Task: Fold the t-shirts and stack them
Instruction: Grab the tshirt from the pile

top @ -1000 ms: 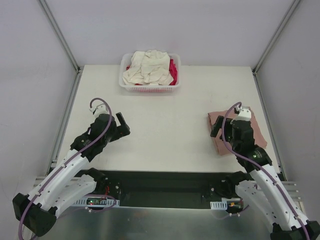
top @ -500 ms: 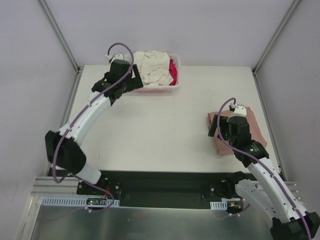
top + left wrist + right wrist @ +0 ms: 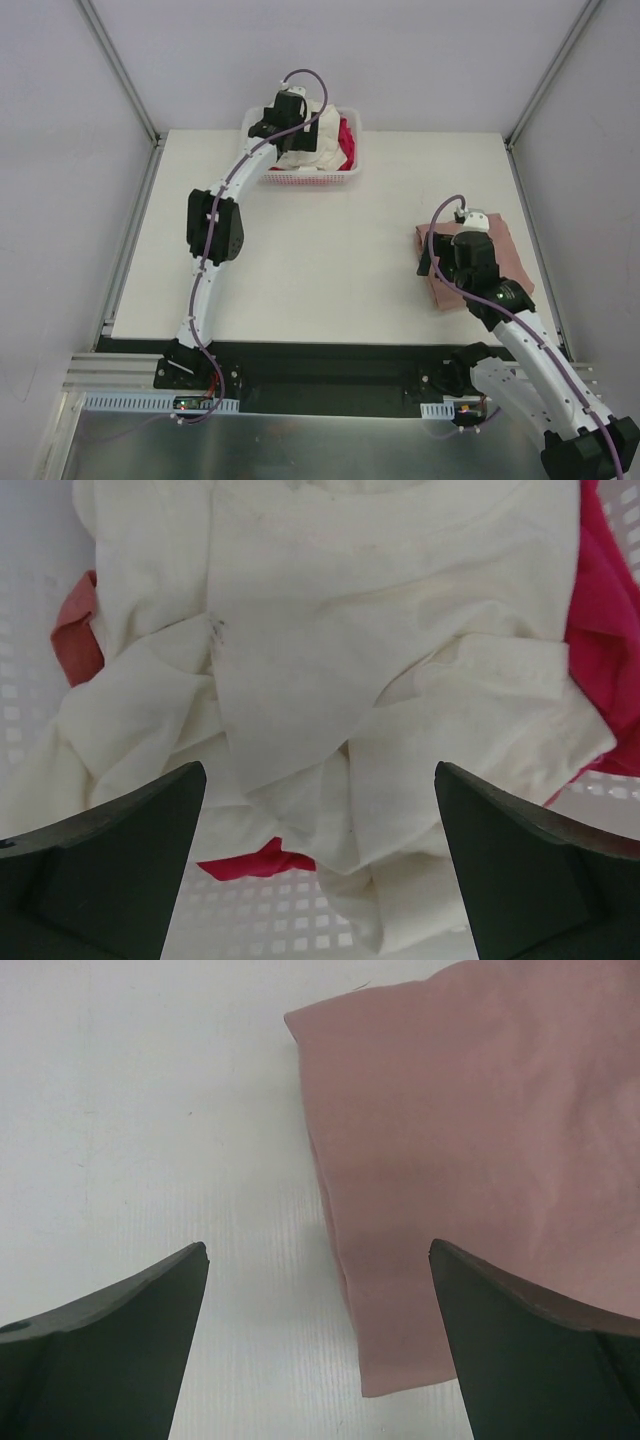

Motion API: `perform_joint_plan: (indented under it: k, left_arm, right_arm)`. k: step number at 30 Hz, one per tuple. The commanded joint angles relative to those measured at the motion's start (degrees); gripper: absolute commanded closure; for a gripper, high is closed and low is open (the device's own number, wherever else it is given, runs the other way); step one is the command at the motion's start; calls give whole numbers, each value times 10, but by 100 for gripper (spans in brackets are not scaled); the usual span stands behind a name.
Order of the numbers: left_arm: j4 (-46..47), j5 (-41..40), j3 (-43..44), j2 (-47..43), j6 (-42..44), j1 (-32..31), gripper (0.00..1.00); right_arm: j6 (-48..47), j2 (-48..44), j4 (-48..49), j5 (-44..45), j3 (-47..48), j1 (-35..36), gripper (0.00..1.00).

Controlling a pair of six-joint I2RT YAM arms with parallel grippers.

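Observation:
A crumpled cream t-shirt [image 3: 312,140] lies on top in the white lattice basket [image 3: 300,179] at the table's back. A magenta-red shirt [image 3: 347,138] shows beside it. My left gripper [image 3: 292,128] hangs open just above the pile. In the left wrist view my left gripper [image 3: 318,775] straddles the cream shirt [image 3: 330,660], with magenta-red cloth [image 3: 610,630] at the right and salmon cloth [image 3: 78,630] at the left. A folded dusty pink t-shirt [image 3: 510,255] lies flat at the table's right. My right gripper [image 3: 445,258] is open and empty above its left edge [image 3: 470,1140].
The basket's lattice floor [image 3: 290,920] shows below the shirts. The white table [image 3: 330,250] lies bare between the basket and the pink shirt. Metal frame posts and white walls stand around the table.
My left arm has swung from the near left of the table out to the basket and now hangs over the cream shirt. My right gripper has barely moved.

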Motion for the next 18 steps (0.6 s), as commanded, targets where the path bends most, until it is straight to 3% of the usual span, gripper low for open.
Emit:
perform_joint_plan:
  k: [1, 4, 8, 9, 11, 15, 18]
  left_arm:
    - [5, -28, 42, 34, 59, 0, 1]
    - [16, -53, 44, 57, 64, 0, 3]
    - [30, -70, 51, 68, 69, 0, 35]
    - [33, -70, 54, 64, 65, 0, 49]
    - [39, -62, 54, 44, 63, 0, 56]
    - [54, -49, 54, -2, 57, -1, 83]
    - [59, -38, 53, -44, 58, -2, 93]
  right_arm:
    - [-7, 7, 3, 2, 22, -2, 3]
    - [-9, 11, 1, 3, 25, -2, 3]
    - [-6, 13, 3, -3, 21, -2, 3]
    - [-6, 13, 3, -3, 22, -1, 3]
    - [-7, 14, 1, -6, 23, -2, 3]
    - [-5, 14, 2, -7, 21, -2, 3]
    - [-5, 12, 0, -6, 21, -2, 3]
